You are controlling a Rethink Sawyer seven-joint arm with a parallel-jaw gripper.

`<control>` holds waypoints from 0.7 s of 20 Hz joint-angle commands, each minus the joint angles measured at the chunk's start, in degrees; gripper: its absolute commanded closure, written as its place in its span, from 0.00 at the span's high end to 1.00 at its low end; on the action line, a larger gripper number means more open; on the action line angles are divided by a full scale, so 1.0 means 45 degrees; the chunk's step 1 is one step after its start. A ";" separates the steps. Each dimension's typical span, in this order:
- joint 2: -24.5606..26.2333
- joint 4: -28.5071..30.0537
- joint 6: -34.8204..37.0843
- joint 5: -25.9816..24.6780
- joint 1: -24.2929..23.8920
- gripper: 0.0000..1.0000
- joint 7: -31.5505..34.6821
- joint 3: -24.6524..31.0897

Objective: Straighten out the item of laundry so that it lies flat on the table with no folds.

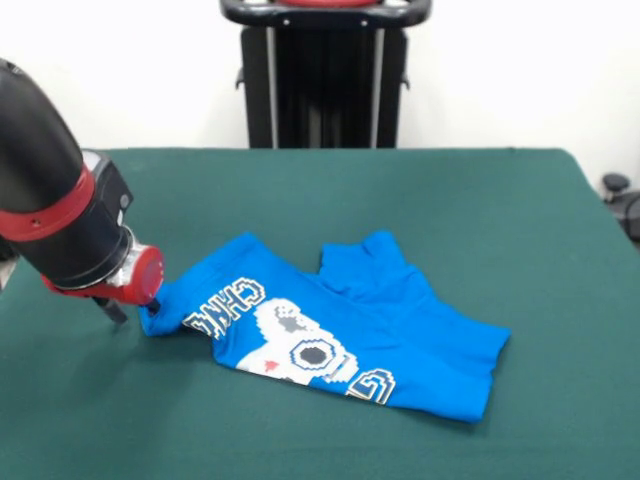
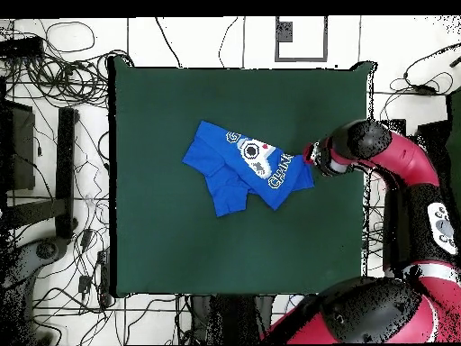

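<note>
The bright blue T-shirt [image 1: 400, 320] lies crumpled on the dark green table [image 1: 470, 200], near the middle, graphic side up. Its upper part is folded over and a sleeve sticks up at the back. My gripper [image 1: 135, 308] is at the shirt's left corner, low over the table, open at the bunched corner. In the overhead view the shirt [image 2: 236, 171] sits a little right of the middle of the table [image 2: 171, 243], and my gripper [image 2: 309, 155] is at the shirt's right tip.
The robot's pedestal [image 1: 325, 80] stands at the table's far side. The table's right edge [image 2: 367, 189] in the overhead view is close to the gripper. Cables [image 2: 63, 63] lie on the floor around the table.
</note>
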 commanded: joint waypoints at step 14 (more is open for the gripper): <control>-0.4901 0.4712 -0.0542 -0.0894 0.0875 1.00 -0.0898 -0.0028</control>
